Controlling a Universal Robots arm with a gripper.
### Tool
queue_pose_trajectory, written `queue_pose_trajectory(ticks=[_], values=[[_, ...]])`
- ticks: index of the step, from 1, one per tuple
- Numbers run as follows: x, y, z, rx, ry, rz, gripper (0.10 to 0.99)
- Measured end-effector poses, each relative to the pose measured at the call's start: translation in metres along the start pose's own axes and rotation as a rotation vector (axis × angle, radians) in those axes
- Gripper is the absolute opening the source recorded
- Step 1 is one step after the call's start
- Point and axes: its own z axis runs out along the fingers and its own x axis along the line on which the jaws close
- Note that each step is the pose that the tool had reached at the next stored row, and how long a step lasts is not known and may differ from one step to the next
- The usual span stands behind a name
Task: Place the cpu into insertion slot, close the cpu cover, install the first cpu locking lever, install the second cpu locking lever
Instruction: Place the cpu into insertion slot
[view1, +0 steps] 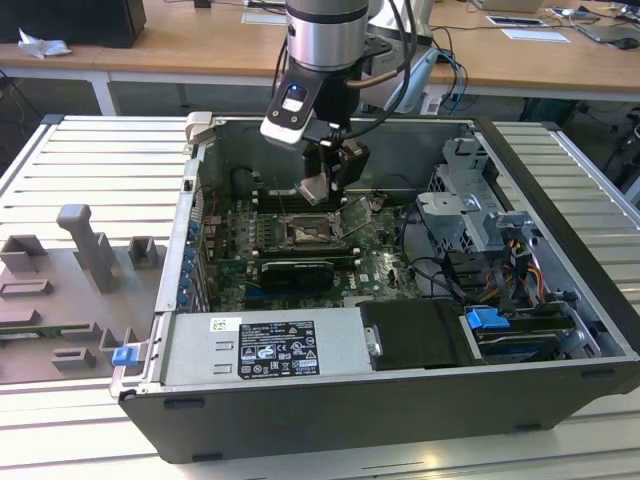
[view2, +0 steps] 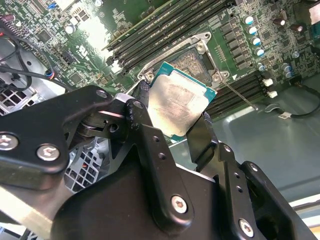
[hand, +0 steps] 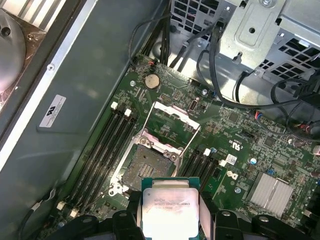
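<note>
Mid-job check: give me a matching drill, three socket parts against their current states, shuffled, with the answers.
Things:
1. cpu
2. insertion slot
3. cpu cover

States:
A. swung open on its hinge
B. held in the gripper, not yet seated
C. bare, pin grid exposed

Pairs: 1-B, 2-C, 3-A.

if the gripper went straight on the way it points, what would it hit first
Most likely the insertion slot, with the cpu it holds touching down before the gripper itself. The raised cpu cover looks clear of that line, though depth is hard to judge.
</note>
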Motion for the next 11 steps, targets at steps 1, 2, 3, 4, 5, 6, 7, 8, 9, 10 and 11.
queue_pose_trajectory(ticks=[1,2,3,4,5,6,7,8,9,10,11], values=[[0.0,0.0,0.0002,0.0,0.0,0.0,0.541],[0.0,0.0,0.0004,0.0,0.0,0.0,0.541],[0.0,0.0,0.0006,0.0,0.0,0.0,0.541],[0.0,-0.0001,0.0008,0.0,0.0,0.0,0.541],[0.0,-0.0001,0.0012,0.0,-0.0001,0.001,0.541],[0.0,-0.0001,0.0014,0.0,0.0,0.001,0.541],[0.0,-0.0001,0.0015,0.0,-0.0001,0.001,0.541],[0.0,-0.0001,0.0017,0.0,-0.0001,0.001,0.541],[0.0,-0.0002,0.0018,0.0,-0.0001,0.001,0.541],[0.0,-0.0002,0.002,0.0,-0.0001,0.001,0.541],[-0.0001,-0.0002,0.0023,0.0,-0.0002,0.001,0.541]])
